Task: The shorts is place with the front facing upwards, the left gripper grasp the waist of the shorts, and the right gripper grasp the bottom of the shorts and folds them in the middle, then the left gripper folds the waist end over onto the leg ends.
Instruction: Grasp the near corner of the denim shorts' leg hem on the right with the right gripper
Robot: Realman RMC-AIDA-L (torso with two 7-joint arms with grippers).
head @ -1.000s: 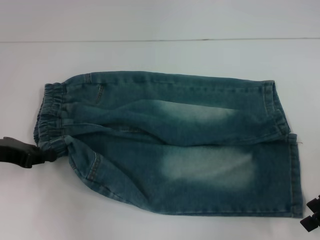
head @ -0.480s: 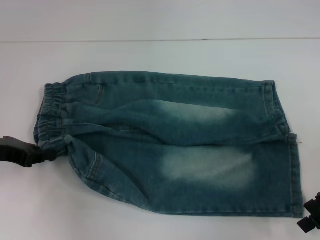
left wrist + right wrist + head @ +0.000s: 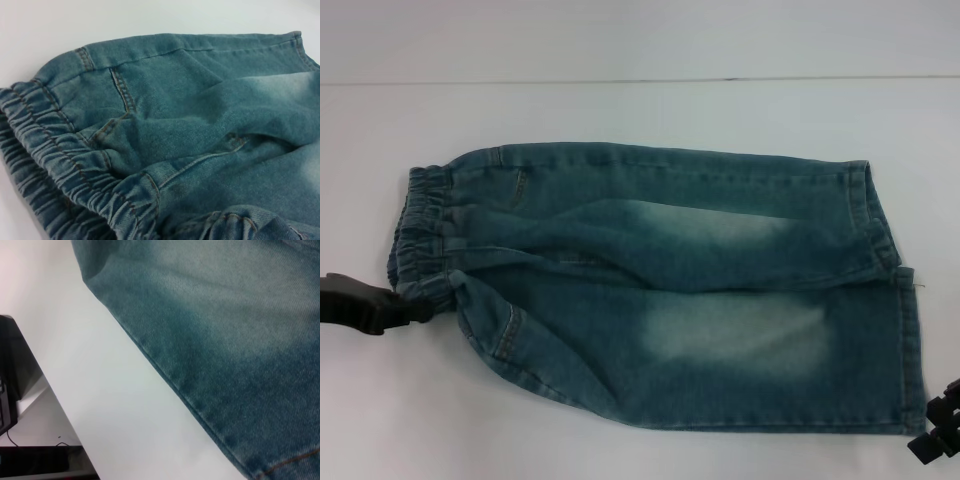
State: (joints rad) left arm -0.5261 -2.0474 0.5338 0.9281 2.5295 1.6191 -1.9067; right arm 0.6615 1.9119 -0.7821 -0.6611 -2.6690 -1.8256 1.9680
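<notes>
The shorts (image 3: pixel 660 280) lie flat on the white table, blue-green faded denim, with the gathered waist (image 3: pixel 420 235) to the left and the bottom hems (image 3: pixel 910 350) to the right. My left gripper (image 3: pixel 418 310) reaches in from the left edge and is shut on the near corner of the waist, where the cloth bunches toward its tip. The left wrist view shows the waist (image 3: pixel 60 170) and a pocket seam close up. My right gripper (image 3: pixel 935 430) sits open at the near right corner, just beside the near leg's hem. The right wrist view shows the shorts' near leg edge (image 3: pixel 200 360).
The white table (image 3: pixel 640 110) extends beyond the shorts to a far edge line. In the right wrist view the table's edge (image 3: pixel 60 405) drops off to dark equipment (image 3: pixel 12 370) below.
My right gripper has shifted slightly down and toward the hem corner. The left gripper and the shorts have not moved.
</notes>
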